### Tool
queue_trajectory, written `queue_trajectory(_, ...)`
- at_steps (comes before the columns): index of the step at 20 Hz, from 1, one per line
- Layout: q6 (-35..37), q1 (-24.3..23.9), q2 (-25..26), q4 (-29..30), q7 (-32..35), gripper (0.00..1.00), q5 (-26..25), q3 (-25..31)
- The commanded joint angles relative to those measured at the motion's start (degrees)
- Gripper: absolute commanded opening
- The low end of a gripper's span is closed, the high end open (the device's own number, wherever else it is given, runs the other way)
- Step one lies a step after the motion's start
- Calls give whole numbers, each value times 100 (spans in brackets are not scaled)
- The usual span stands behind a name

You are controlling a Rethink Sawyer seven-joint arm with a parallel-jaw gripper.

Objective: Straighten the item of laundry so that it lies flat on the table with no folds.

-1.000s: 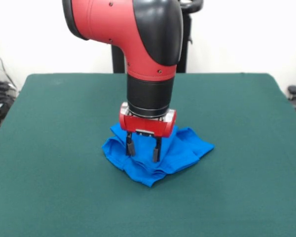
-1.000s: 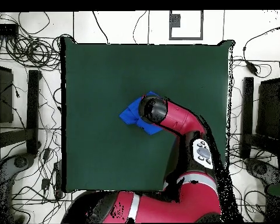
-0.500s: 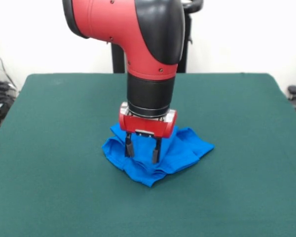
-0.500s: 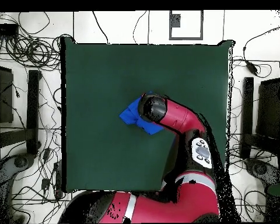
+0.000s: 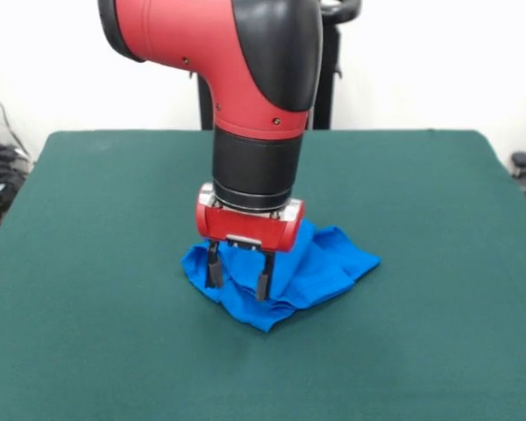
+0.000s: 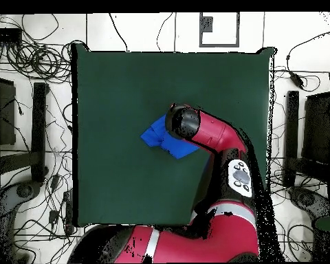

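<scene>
The item of laundry (image 5: 320, 263), a bright blue shirt, lies crumpled in a bunched heap near the middle of the green table (image 5: 88, 263). Only plain blue cloth shows, with several folds. My gripper (image 5: 238, 276) hangs straight down over the heap's left part, its two dark fingers (image 5: 214, 270) apart and open, tips at the cloth. Nothing is held between them. In the overhead view the arm's wrist covers the gripper and part of the shirt (image 6: 156, 133); the rest of the blue heap sticks out to its left on the table (image 6: 113, 96).
Cables and dark stands (image 6: 38, 130) lie on the floor around the table's sides. The arm's black pedestal post (image 5: 326, 79) rises behind the table's far edge.
My gripper has shifted a little to the left over the shirt heap, still open. The shirt has kept its shape and place.
</scene>
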Motion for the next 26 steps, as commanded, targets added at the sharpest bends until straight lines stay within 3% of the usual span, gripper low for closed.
queue_trajectory(1, 249, 105, 292, -254, 590, 100, -264, 272)
queue_trajectory(26, 300, -114, 578, -434, 305, 100, -544, 733)
